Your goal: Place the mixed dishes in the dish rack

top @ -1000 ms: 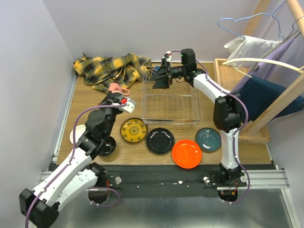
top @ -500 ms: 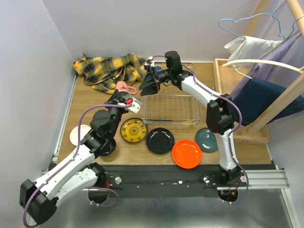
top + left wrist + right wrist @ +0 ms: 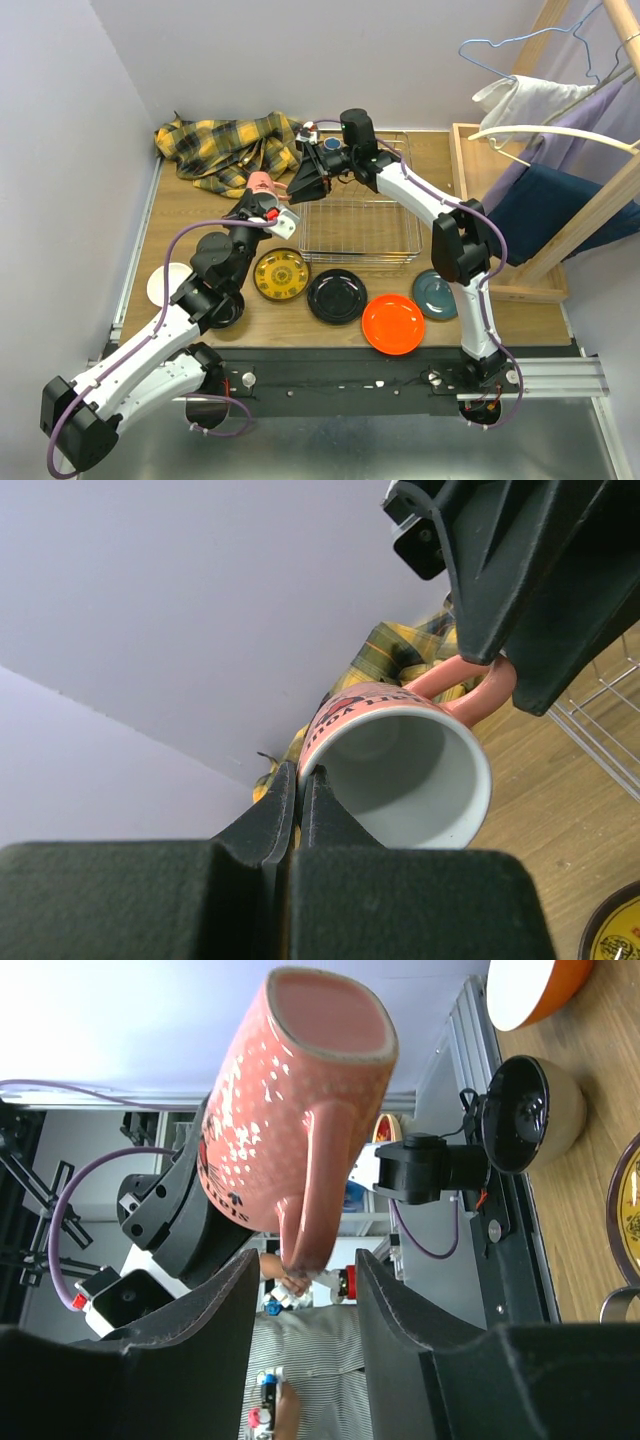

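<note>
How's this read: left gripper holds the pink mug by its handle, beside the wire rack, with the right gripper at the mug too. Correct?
Not the handle: the left wrist view shows the left gripper shut on the rim of the pink mug. The handle sits between the fingers of the right gripper. Rest holds: beside the wire rack, right gripper there too.

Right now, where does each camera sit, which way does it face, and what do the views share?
Top external: fixed above and behind the arms, looking down on the table; both arms show, left hand and right hand meeting at the pink cup beside the dish rack.
Left wrist: looks along its own shut fingers, pinching the cup's rim, toward the wall.
Right wrist: looks past its own fingers back at the left arm; cup handle between them.
Shared: all three show the cup.
</note>
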`<move>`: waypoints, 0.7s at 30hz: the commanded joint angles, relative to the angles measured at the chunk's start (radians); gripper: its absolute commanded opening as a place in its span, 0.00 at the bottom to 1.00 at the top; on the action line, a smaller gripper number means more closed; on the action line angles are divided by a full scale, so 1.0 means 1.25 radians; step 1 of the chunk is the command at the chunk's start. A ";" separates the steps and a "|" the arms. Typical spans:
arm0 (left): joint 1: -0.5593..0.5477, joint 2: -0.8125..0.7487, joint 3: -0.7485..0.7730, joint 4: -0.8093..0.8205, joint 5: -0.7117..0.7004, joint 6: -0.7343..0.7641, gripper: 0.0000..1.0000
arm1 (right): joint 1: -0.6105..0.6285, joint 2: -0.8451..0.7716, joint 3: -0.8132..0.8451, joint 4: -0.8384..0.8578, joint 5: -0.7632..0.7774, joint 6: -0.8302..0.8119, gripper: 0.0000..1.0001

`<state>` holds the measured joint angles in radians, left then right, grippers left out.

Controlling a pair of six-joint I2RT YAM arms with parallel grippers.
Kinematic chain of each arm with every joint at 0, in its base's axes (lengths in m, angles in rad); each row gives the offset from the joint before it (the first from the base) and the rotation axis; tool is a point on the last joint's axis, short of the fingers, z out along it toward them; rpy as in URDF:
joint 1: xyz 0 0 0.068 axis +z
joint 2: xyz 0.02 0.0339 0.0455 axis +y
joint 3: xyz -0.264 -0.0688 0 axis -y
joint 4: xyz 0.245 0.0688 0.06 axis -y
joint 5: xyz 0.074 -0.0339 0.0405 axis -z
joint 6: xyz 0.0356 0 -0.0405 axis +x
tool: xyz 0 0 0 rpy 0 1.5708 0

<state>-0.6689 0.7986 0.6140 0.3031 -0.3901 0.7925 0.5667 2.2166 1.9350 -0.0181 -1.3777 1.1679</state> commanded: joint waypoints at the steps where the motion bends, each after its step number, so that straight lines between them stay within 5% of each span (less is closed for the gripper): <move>1: -0.011 -0.027 0.002 0.042 0.010 -0.028 0.00 | 0.007 0.001 0.035 0.040 -0.002 0.020 0.49; 13: -0.033 -0.023 -0.003 0.058 0.024 -0.039 0.00 | 0.024 0.000 0.023 0.053 0.003 0.019 0.36; 16: -0.037 -0.023 -0.003 0.058 0.024 -0.042 0.00 | 0.024 0.001 0.019 0.072 -0.008 0.014 0.21; 17: -0.037 -0.025 -0.003 0.056 0.024 -0.046 0.00 | 0.024 0.004 0.019 0.078 -0.012 0.008 0.04; 20: -0.038 -0.027 0.003 0.030 0.027 -0.054 0.00 | 0.018 0.015 0.028 0.120 -0.026 0.007 0.00; 21: -0.038 -0.027 0.008 0.018 0.026 -0.055 0.08 | 0.014 0.017 0.033 0.135 -0.027 0.006 0.00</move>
<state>-0.7052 0.7799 0.6071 0.3077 -0.3878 0.7761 0.5747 2.2173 1.9503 0.0189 -1.3739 1.2133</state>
